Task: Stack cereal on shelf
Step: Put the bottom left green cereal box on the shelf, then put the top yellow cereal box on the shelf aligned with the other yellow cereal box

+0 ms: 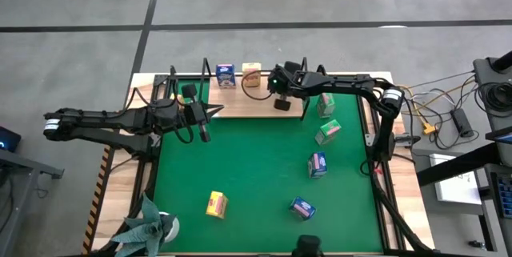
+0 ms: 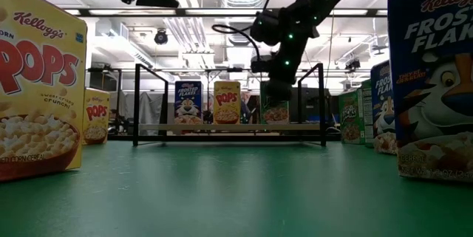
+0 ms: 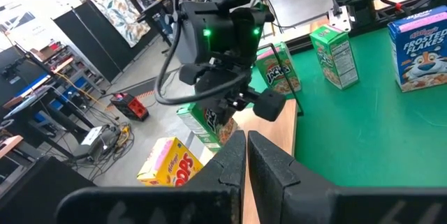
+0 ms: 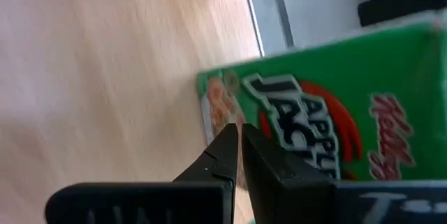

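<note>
The shelf (image 1: pixel 240 106) is a light wooden board with black wire uprights at the table's far edge. On it stand a blue cereal box (image 1: pixel 226 75), a yellow one (image 1: pixel 251 74) and a green one (image 2: pixel 275 113). My right gripper (image 2: pixel 277 93) hangs shut just above the green box (image 4: pixel 314 119), its fingertips in front of the printed face. My left gripper (image 1: pixel 210 111) hovers shut over the shelf's left part, with nothing in it (image 3: pixel 246 147). More cereal boxes lie on the green mat (image 1: pixel 256 177). My right gripper comes slanting down from the table's right at the green box's printed face (image 4: pixel 262 123), near one end of it. Its shut fingertips (image 4: pixel 227 137) overlap that face in the right wrist view. I cannot tell whether they touch it.
On the mat are two green boxes (image 1: pixel 326 105) (image 1: pixel 328 132), two blue ones (image 1: pixel 318 164) (image 1: pixel 302 207) and two yellow ones (image 1: pixel 216 204). A plant (image 1: pixel 148 225) stands at the near left corner. Cables (image 1: pixel 432 121) run off the table's right side.
</note>
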Controlling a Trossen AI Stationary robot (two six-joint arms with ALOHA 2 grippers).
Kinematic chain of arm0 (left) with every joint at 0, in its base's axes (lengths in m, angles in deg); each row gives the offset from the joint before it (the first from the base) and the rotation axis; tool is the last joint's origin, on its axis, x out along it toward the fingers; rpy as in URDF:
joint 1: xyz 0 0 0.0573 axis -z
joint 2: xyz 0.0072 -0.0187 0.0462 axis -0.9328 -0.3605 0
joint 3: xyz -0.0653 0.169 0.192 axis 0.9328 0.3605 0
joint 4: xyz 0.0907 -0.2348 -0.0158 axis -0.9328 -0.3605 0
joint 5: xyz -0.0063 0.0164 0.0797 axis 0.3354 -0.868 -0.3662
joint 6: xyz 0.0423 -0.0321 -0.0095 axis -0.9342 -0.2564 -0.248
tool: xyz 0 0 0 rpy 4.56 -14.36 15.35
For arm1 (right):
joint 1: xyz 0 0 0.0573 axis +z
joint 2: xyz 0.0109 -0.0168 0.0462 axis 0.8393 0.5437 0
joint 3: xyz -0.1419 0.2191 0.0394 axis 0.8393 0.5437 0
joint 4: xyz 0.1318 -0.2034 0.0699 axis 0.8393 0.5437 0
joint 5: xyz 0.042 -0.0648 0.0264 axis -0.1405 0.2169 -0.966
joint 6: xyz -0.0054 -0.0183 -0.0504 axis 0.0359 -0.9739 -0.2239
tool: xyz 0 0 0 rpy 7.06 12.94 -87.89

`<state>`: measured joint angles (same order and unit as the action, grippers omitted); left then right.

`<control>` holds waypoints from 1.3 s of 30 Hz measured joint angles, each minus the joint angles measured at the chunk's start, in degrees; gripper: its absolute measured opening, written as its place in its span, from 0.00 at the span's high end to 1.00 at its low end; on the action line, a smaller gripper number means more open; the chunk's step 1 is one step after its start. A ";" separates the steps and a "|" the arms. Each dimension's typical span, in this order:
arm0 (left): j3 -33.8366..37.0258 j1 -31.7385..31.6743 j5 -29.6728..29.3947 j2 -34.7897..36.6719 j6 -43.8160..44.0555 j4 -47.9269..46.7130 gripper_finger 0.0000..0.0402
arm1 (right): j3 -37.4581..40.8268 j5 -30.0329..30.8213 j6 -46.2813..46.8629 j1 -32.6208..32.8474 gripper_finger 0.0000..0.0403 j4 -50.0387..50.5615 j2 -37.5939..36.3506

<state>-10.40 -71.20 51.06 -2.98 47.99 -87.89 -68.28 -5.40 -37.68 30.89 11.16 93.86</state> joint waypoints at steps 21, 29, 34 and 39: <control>0.00 -0.02 0.01 0.00 0.00 -0.32 1.00 | 0.01 4.02 1.48 1.10 0.97 1.46 -0.17; 0.00 -0.02 0.02 0.02 0.00 -0.25 1.00 | 0.00 3.98 5.24 4.78 0.97 2.71 -3.33; -0.02 -0.02 0.00 0.00 0.59 -0.16 1.00 | -0.05 3.81 8.13 6.98 0.97 5.35 -6.55; -0.01 -0.02 -0.01 0.01 1.49 -0.25 1.00 | 0.87 0.79 10.85 8.98 0.97 6.04 -9.99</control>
<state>-10.40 -71.22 51.05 -2.97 49.48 -88.14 -67.41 -4.61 -26.84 39.88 17.21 83.87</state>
